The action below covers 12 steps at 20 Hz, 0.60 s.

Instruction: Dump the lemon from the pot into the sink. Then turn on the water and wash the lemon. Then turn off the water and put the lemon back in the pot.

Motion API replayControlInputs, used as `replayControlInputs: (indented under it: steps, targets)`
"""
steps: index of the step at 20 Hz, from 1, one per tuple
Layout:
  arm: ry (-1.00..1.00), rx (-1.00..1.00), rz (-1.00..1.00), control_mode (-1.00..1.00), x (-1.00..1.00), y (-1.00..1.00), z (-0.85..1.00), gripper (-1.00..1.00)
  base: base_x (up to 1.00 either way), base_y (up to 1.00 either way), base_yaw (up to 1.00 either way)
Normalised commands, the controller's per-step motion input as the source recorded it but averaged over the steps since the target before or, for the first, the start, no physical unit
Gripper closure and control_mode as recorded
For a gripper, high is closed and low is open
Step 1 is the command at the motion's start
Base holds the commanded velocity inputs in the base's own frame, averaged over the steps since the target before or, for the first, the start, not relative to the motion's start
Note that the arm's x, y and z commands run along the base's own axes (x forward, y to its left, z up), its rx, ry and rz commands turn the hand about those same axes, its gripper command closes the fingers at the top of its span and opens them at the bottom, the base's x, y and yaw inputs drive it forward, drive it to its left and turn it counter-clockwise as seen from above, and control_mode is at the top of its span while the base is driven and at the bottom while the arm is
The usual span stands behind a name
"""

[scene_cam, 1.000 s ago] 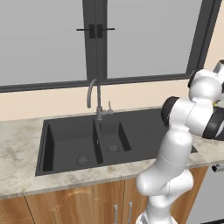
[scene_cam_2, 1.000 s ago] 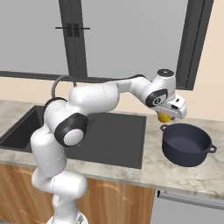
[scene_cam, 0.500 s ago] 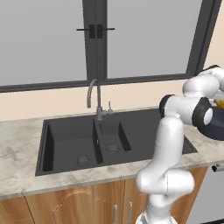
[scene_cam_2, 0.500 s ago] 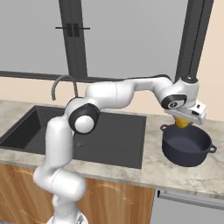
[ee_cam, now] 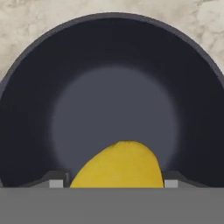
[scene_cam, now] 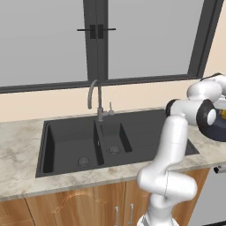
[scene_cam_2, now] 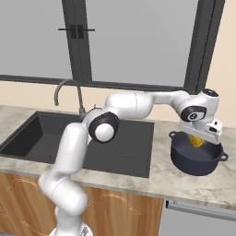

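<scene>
The yellow lemon (ee_cam: 117,166) sits between my two fingertips (ee_cam: 56,182), so my gripper (scene_cam_2: 197,141) is shut on it. It hangs just over the mouth of the dark navy pot (scene_cam_2: 195,157), whose thick rim (ee_cam: 26,48) rings the hand view with a bare floor below. The pot stands on the counter right of the black double-basin sink (scene_cam_2: 124,147). In the left base view the pot (scene_cam: 219,131) peeks out behind my arm at the far right, with a bit of lemon (scene_cam: 219,114) at its top. No water runs from the grey gooseneck faucet (scene_cam: 93,95).
Both sink basins (scene_cam: 75,141) hold nothing but their round drains. A marble counter (scene_cam_2: 184,182) surrounds the sink and pot. A window with dark frames rises behind the faucet (scene_cam_2: 69,90). My arm stretches across the sink's drainboard toward the pot.
My hand has carried the lemon rightward from beside the pot's near rim to over its mouth and a little lower. The grip on the lemon has stayed the same.
</scene>
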Motion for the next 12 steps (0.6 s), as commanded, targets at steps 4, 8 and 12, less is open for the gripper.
replayControlInputs:
  steps: [4, 8, 12]
  targets:
    - [0.05, 0.0, 0.0, -1.0, 0.0, 0.0, -0.47, 1.0, 0.0, 0.0, 0.0]
    - [0.01, 0.0, 0.0, -1.0, 0.0, 0.0, -0.45, 1.0, 0.0, 0.0, 0.0]
    - [0.0, 0.01, 0.01, -1.0, 0.0, 0.05, -0.52, 1.0, 0.0, 0.0, 0.0]
